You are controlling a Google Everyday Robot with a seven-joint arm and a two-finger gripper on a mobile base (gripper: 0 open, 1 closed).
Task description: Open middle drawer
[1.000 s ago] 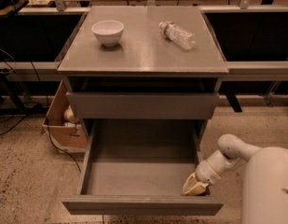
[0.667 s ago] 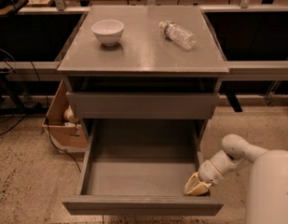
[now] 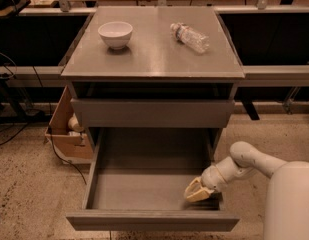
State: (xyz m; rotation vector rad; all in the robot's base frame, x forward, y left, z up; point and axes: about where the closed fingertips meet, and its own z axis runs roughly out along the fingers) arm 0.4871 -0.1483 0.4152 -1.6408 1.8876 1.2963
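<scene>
inside the middle drawer's [image 3: 144, 186] front corner sits the pincer [image 3: 197, 192]

The middle drawer [image 3: 144, 184] stands pulled far out, and we see its bottom bare, so there is wide room to reach in from above. The gripper [image 3: 200, 190] sits in its front right corner and fills that spot. Over its back part hangs another drawer front [image 3: 153, 113], we think. Left of the drawer, a cardboard box [image 3: 64, 129] crowds the floor [image 3: 34, 194].
</scene>
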